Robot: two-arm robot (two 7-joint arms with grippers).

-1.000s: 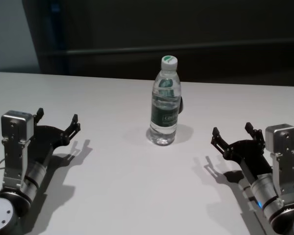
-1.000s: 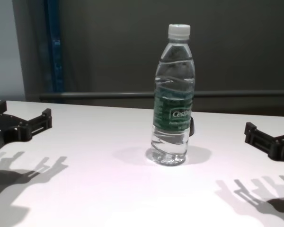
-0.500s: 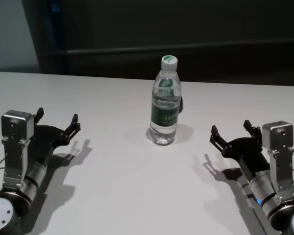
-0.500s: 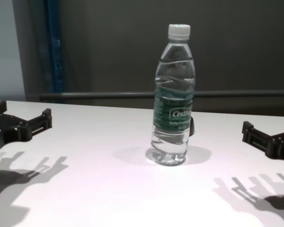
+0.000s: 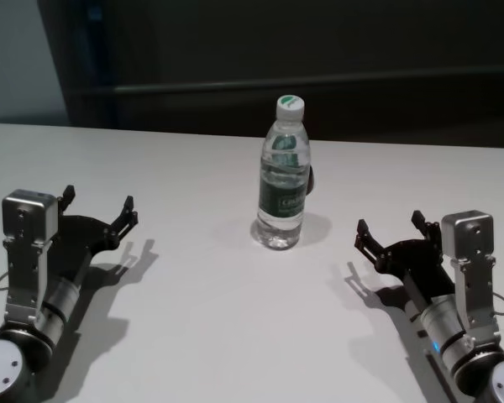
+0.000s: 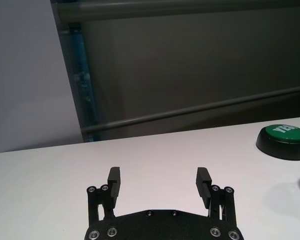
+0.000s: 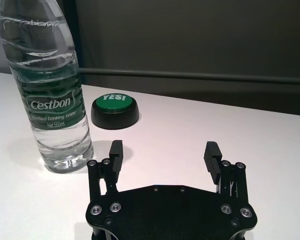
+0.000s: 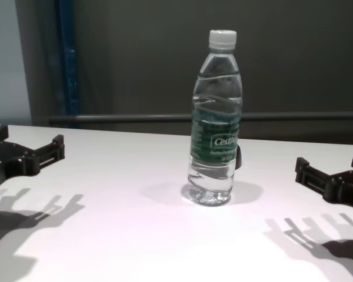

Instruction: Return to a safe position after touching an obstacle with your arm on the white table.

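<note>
From my head, the bottle [image 5: 282, 180] hides nearly all of the dark button [image 5: 312, 179] behind it. My right wrist view cuts off the bottle's cap. The chest view crops my left gripper [image 8: 23, 154] and right gripper [image 8: 335, 179] at its edges.

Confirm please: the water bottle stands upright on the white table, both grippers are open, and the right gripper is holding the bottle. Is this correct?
Not quite. The right gripper is open but holds nothing; the head view shows it apart from the water bottle, which stands upright on the white table. The left gripper is open too.
</note>
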